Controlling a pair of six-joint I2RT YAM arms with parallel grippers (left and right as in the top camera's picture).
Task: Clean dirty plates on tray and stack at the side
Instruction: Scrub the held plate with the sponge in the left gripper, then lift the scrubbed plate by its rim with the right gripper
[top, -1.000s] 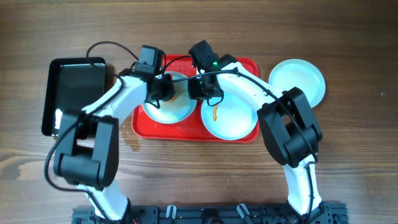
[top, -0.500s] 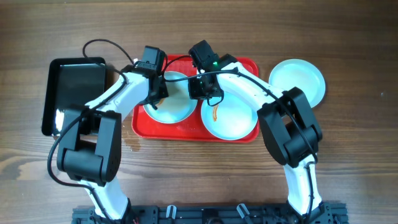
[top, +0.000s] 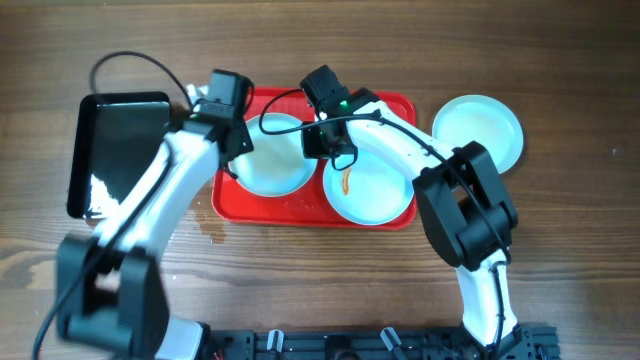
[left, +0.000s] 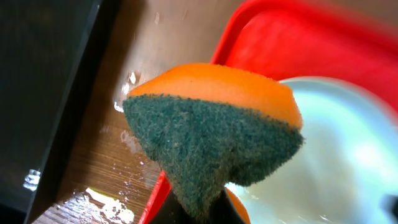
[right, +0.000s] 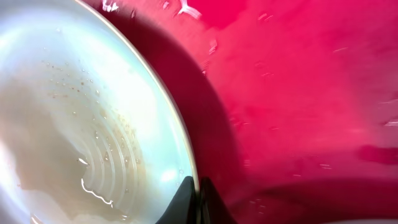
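Three plates share the table (top: 560, 250). Two lie on the tray (top: 300, 214). The third plate (top: 480, 130) sits alone on the wood to the right, well apart from the black tray (top: 115, 150) at the far left. The left plate (top: 275, 165) looks wet and shows no orange, while the right plate (top: 375, 195) is dirty.

My right gripper (right: 194, 196) is closed, its tips pinched on a plate rim, the left plate's as best I can judge. My left gripper (left: 196, 210) clamps the sponge (left: 211, 143), green side up, over the tray's left edge just beside that plate.

I judge the wiping of this plate done or nearly so. The next move is to lift it out and set it on the third plate without the wet rim slipping. After that I scrub the right plate's smear (top: 346, 183).
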